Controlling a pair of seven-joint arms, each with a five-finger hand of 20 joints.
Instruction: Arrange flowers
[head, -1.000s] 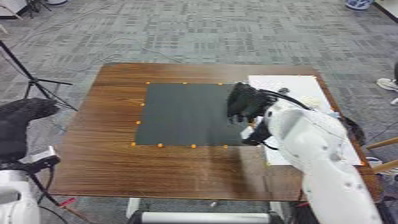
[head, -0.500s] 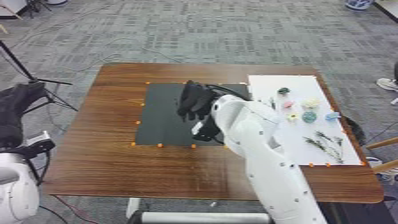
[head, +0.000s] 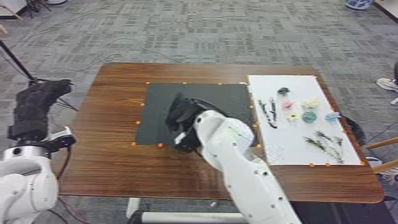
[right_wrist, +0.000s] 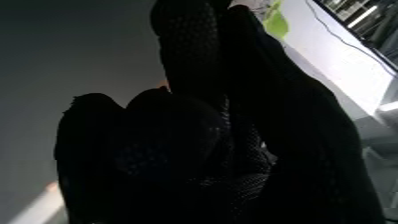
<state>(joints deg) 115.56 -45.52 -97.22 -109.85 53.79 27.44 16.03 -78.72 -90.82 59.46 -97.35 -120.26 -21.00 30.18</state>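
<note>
Presumably, the coming move is a placement, and it turns on the dark grey square mat (head: 156, 95) beneath the black-gloved right hand (head: 185, 114). In the right wrist view, that hand's thumb and fingers come together at the tips, with a bright green leaf (right_wrist: 276, 23) just beside them; I judge them to be pinching its stem, though the stem's long axis is hidden and needs care as it is lowered. The black-gloved left hand (head: 37, 107) is off the table's left side, farther from the mat and out of the way. Right of the mat, the white sheet (head: 280, 155) bears two thin dark sprigs (head: 272, 113) near its left edge, lying roughly lengthwise away from the robot. Beyond them sit the pink flower (head: 288, 104), pale cream flower (head: 311, 103), teal flower (head: 309, 117) and light blue flower (head: 332, 116), with feathery green sprigs (head: 327, 145) nearer the robot. The white right arm (head: 235, 150) covers the mat's near right part, so a rightward sweep could brush the dark sprigs.
</note>
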